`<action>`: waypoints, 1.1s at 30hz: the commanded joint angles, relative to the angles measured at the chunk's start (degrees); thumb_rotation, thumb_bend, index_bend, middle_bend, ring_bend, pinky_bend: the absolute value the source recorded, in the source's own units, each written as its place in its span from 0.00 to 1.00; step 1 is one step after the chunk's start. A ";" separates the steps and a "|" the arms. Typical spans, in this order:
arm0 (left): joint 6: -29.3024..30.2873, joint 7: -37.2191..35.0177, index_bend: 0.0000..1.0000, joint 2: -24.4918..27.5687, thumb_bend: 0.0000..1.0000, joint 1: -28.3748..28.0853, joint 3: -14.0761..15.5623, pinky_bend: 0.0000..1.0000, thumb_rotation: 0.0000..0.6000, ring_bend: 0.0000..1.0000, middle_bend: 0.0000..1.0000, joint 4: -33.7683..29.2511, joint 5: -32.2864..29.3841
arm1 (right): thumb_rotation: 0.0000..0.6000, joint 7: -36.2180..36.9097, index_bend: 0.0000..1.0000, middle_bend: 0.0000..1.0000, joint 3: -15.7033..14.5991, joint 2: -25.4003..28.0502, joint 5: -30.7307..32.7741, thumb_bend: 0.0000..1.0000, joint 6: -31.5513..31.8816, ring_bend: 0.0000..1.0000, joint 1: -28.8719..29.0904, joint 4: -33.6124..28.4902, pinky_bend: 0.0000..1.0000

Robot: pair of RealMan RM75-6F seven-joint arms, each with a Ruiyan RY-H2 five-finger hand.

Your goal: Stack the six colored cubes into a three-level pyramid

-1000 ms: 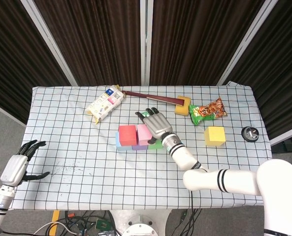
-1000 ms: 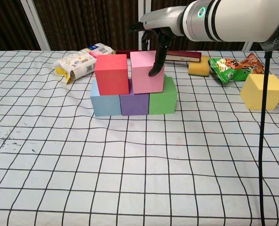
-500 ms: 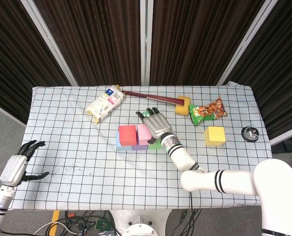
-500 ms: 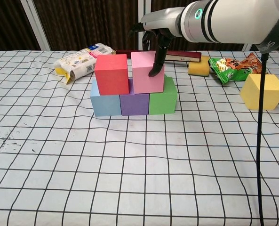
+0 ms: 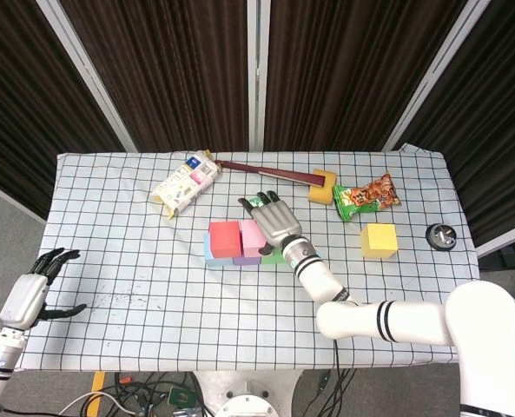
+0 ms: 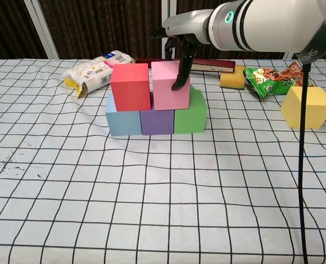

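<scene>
Right robot hand (image 6: 180, 55) draped over top far-right edge of pink cube (image 6: 171, 85), thumb (image 6: 180, 77) reaching down its front face, fingers behind it, touching; whether still clamping or just resting on it, cannot tell. Pink cube on second level, sitting across purple cube (image 6: 156, 121) and green cube (image 6: 191, 114), side by side with red cube (image 6: 130, 86), which sits over blue cube (image 6: 123, 119) and purple. Bottom row of three tight together, middle of tabletop (image 6: 152, 192). Yellow cube (image 6: 307, 106) alone, well apart to the right, near green snack bag (image 6: 270, 77). Left robot hand (image 5: 31, 291) off near-left edge of tabletop, spread, holding nothing.

Judged step: finishing pink placement, five of six done. To do well: check pink sits flush against red, then lift fingers straight up and away, no sideways drag, else pink shifts off green. Next likely yellow: grab by opposite sides, carry high over the stack, centre on red-pink seam, lower slowly. Risk: arm or cable brushing the second level on the way across.

Far side: tissue pack (image 6: 94, 69), yellow sponge (image 6: 232, 78), dark red stick (image 5: 261, 171), small black disc (image 5: 440, 235) at right.
</scene>
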 commanded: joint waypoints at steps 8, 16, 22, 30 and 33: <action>0.03 -0.38 0.13 -0.04 0.03 0.05 0.02 0.11 1.00 0.07 0.17 0.22 -0.01 | 1.00 -0.40 0.00 0.49 0.09 -0.44 0.16 0.12 0.30 0.02 -0.15 0.21 0.00; 0.04 -0.49 0.13 -0.03 0.03 0.06 -0.02 0.11 1.00 0.07 0.17 0.29 -0.06 | 1.00 -0.32 0.00 0.49 0.40 -0.71 -0.02 0.12 0.54 0.02 -0.43 0.46 0.00; 0.04 -0.40 0.13 -0.05 0.03 0.02 0.00 0.11 1.00 0.07 0.17 0.28 0.02 | 1.00 -0.11 0.00 0.49 0.61 -0.42 -0.40 0.11 0.34 0.02 -0.73 0.31 0.00; -0.05 -0.31 0.13 -0.04 0.03 0.05 0.05 0.11 1.00 0.07 0.17 0.22 -0.02 | 1.00 0.18 0.00 0.49 0.71 -0.64 -0.78 0.12 -0.16 0.03 -0.94 0.74 0.00; -0.13 -0.37 0.13 -0.07 0.03 0.00 0.04 0.11 1.00 0.07 0.17 0.27 -0.03 | 1.00 0.16 0.00 0.49 0.69 -0.82 -0.64 0.12 -0.22 0.03 -0.96 0.98 0.00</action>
